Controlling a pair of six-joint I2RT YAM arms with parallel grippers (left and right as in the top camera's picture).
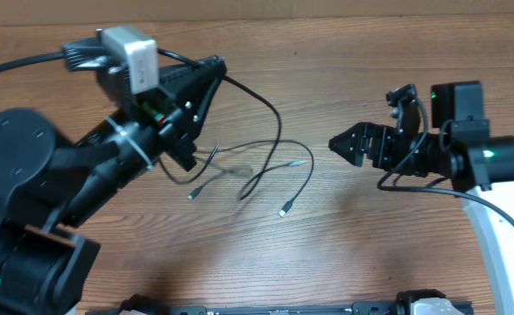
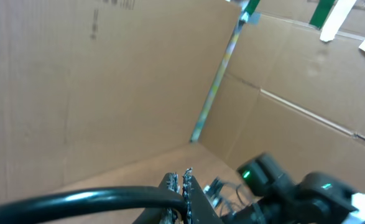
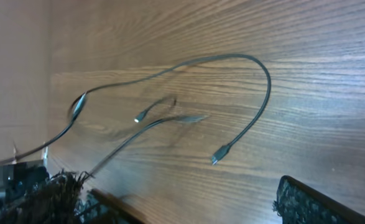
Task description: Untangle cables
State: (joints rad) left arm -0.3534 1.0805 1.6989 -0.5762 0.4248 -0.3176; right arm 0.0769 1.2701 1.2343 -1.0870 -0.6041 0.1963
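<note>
Thin black cables (image 1: 265, 166) lie loosely crossed on the wooden table between the two arms. My left gripper (image 1: 216, 66) is lifted above the table's left side and shut on one cable (image 1: 270, 109), which curves down from it to the tangle. The left wrist view has that cable (image 2: 107, 199) pinched between the closed fingertips of the left gripper (image 2: 186, 178). My right gripper (image 1: 335, 144) hovers to the right of the cables, open. In the right wrist view the right gripper (image 3: 173, 190) holds nothing, and a looped cable (image 3: 260, 71) ends in a plug (image 3: 218, 154) ahead of it.
A cardboard wall (image 1: 327, 9) runs along the table's far edge, and cardboard panels (image 2: 107, 93) fill the left wrist view. A thicker black wire (image 1: 20, 63) leads to the left arm. The right arm's white link reaches in at the right edge.
</note>
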